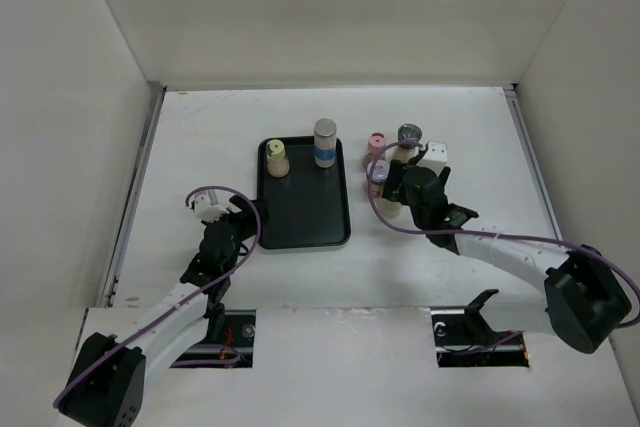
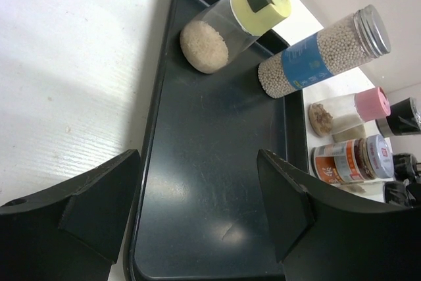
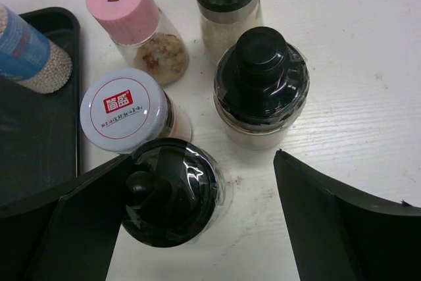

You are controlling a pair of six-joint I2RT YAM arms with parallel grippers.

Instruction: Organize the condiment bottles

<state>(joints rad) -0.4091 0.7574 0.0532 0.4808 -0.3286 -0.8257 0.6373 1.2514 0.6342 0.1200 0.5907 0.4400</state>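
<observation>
A black-capped bottle (image 3: 171,192) stands at the bottom of the right wrist view, inside the right gripper (image 3: 202,162), whose jaws are spread wide and not clamped. Just beside it, a white-capped bottle (image 3: 123,110) shows a red label with Chinese characters. The left gripper (image 2: 197,156) hangs wide apart, holding nothing, over the black tray (image 2: 217,110). At the tray's upper end stand a yellow-capped jar (image 2: 230,24) and a blue-labelled bottle (image 2: 316,54), its print unreadable.

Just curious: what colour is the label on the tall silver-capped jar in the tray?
Blue label, clearest in left wrist view.
</observation>
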